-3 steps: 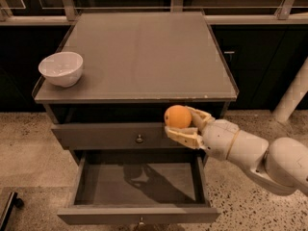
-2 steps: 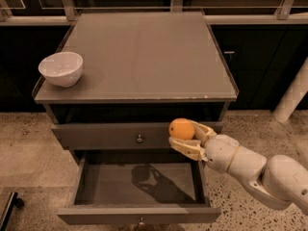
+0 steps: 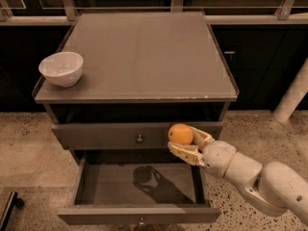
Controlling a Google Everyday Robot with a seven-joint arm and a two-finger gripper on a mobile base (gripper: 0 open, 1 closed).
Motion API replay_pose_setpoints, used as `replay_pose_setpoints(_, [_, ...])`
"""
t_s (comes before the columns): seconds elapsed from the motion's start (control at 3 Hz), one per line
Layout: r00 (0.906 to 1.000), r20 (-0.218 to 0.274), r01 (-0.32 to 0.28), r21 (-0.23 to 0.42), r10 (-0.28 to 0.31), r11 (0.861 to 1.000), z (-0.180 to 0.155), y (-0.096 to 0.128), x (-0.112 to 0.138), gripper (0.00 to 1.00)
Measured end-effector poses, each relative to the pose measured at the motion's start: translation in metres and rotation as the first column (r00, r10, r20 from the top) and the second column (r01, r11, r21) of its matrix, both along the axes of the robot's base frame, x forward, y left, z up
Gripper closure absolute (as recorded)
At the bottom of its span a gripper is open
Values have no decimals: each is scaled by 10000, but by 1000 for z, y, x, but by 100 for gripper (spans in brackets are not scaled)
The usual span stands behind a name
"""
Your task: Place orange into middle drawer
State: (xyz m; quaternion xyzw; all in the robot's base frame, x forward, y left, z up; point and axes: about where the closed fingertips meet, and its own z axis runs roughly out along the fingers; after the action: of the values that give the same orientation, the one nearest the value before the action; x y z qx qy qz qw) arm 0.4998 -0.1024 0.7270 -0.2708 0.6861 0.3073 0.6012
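The orange (image 3: 180, 134) is a small round fruit held between the cream fingers of my gripper (image 3: 185, 141), which is shut on it. The gripper comes in from the lower right and holds the orange in front of the upper knobbed drawer (image 3: 110, 136), above the right part of the open middle drawer (image 3: 139, 214). The middle drawer is pulled out; its dark inside shows the shadow of the gripper and orange. Nothing lies in it.
A white bowl (image 3: 61, 68) stands at the left front of the cabinet top (image 3: 144, 57). A white post (image 3: 292, 100) stands at the right. A dark object (image 3: 7, 208) sits on the speckled floor at the lower left.
The gripper with the orange has moved down and slightly forward, from level with the upper drawer's top edge to in front of its face, over the open middle drawer.
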Motion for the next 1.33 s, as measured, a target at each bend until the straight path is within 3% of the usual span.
replay_pose_setpoints(0.33, [9966,-493,670,169,-661,9976,-48,-6,-7,100])
replay_pose_setpoints(1.0, [9782,-1701,1346,803,-1195,9876,-146,-16,-14,100])
replay_pose_setpoints(1.33, [9573,-2639,1433,779,-1182,9866,-192,-18,-9,100])
